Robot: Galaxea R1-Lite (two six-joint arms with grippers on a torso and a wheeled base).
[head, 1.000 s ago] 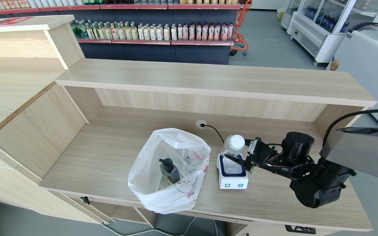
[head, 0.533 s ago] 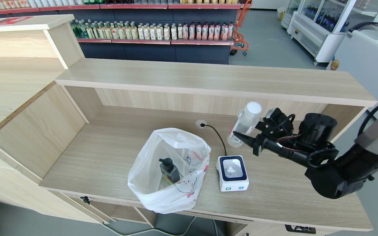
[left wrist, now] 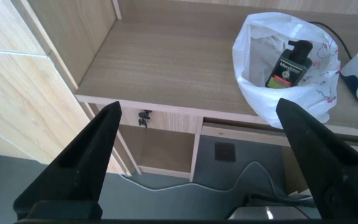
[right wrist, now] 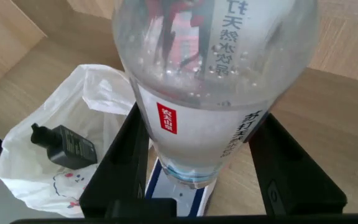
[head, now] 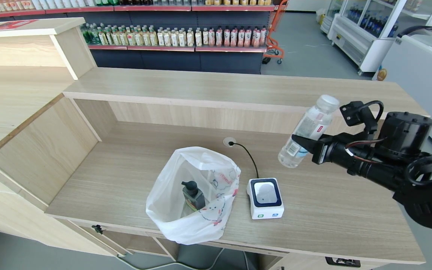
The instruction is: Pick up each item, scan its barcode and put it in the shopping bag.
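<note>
Shop checkout, wooden counter (head: 126, 176), drink shelves behind.

Right gripper (head: 300, 144): clamped on water bottle (head: 309, 127), low on the body by the label. Bottle in the air over the right part of the counter, off the surface.

Bottle long axis: tilted, cap up and far-right, base down and left.

Shopping bag (head: 201, 221): left of the bottle and nearer, well apart from it, mouth open upward, pump bottle (head: 192, 195) inside.

Scanner (head: 264, 197): between bag and bottle, just beside the bag, window facing up. Seen from the right wrist, lined up under the bottle base, bag further left.

Key relation: bag mouth left of and below the gripped bottle, scanner on the way.

Right arm: reaching in from the right edge, forearm roughly level, pointing left.

Left gripper (left wrist: 199, 109): spread wide, holding nothing, hanging off the near-left front of the counter.

Can't tell whether the barcode has been read. Probably next: carry left, lower base-first into the bag.
</note>
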